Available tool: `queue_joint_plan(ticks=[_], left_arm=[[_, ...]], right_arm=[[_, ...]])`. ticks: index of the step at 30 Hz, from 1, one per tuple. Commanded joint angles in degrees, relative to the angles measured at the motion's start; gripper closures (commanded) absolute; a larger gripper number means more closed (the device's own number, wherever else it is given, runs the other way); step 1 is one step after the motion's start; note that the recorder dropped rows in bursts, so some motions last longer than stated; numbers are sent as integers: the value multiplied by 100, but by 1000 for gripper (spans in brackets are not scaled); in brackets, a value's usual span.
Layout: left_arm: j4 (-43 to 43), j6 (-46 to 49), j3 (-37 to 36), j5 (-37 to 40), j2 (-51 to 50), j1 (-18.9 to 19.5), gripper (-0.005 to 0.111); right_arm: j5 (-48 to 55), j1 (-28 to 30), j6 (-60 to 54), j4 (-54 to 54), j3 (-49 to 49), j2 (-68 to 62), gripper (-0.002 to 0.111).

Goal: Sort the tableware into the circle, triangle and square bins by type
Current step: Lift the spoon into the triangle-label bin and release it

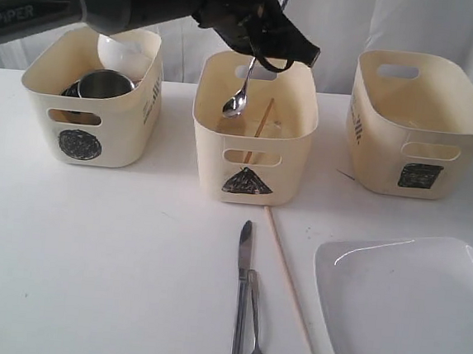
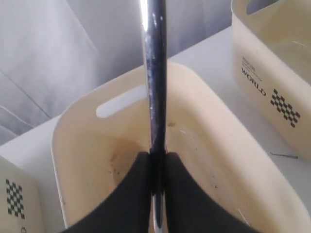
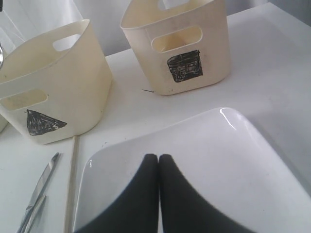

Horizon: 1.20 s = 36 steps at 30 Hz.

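Fork point(image 1: 257, 344) and knife point(image 1: 241, 293): laid side by side on the table point(image 1: 89, 255) at the near edge, touching or nearly so. Thin, stiff, slick steel lying flat is judged hard to pinch. A hold across the middle of each handle is advised.
Loose chopstick point(image 1: 291, 289): laid just right of the knife, its far end near the triangle bin point(image 1: 214, 154). It is light wood, likely to roll, and best taken mid-length.
Plate point(image 1: 406, 316): set at the near right. It is judged the heaviest piece, breakable and glazed, so only its raised rim offers a hold.
Right gripper point(image 3: 159, 160): hung over the plate, fingers pressed together, nothing held.
Triangle bin: placed in the middle of the row, with a second chopstick point(image 1: 262, 121) leaning inside.
Spoon point(image 1: 241, 90): hung bowl-down over the triangle bin's mouth, not yet released. It is light, rigid and polished, so a slip or swing in the pinch is possible.
Left gripper point(image 1: 257, 56): clamped on the spoon's handle around its middle.
Circle bin point(image 1: 116, 137): placed left, with a white bowl point(image 1: 119, 51) and a steel vessel point(image 1: 105, 84) seen inside.
Square bin point(image 1: 379, 156): placed right; its floor is only partly seen.
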State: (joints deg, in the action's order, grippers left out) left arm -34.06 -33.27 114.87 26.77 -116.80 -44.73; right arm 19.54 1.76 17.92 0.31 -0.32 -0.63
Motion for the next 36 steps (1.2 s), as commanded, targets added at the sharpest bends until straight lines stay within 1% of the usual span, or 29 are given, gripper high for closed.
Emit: queue_joint_plan(ticks=[1,7,12,16,20,26,27,29,34,36], left_arm=[[-288,12,401,-274,-269,65,107],[-378,12,628,-327,-654,209,107],[-426,188,655,-494,-854,231,107],[-293,196,655,-554,-990,231,107],[14,183,655,-475,-1063,231,107],[88,183,655,-276,-1052,231,107],[112,183,655,-218,-1052,231,105],[169,183,655,-117,-1052,217,99],[334,183,655,-82,-1052,190,74],[334,183,655,-15,-1018,180,70]], right_arm=[[-29,-2,26,13,32,16,108],[-29,-2,26,13,32,16,108],[-29,-2,26,13,32,16,108],[-29,-2,26,13,32,16,108],[-29,-2,26,13,32,16,108],[-29,-2,26,13,32,16,108],[-29,-2,26,13,32,16,108],[-29,-2,26,13,32,16,108],[-29,-2,26,13,32,16,108],[-29,-2,26,13,32,16,108]])
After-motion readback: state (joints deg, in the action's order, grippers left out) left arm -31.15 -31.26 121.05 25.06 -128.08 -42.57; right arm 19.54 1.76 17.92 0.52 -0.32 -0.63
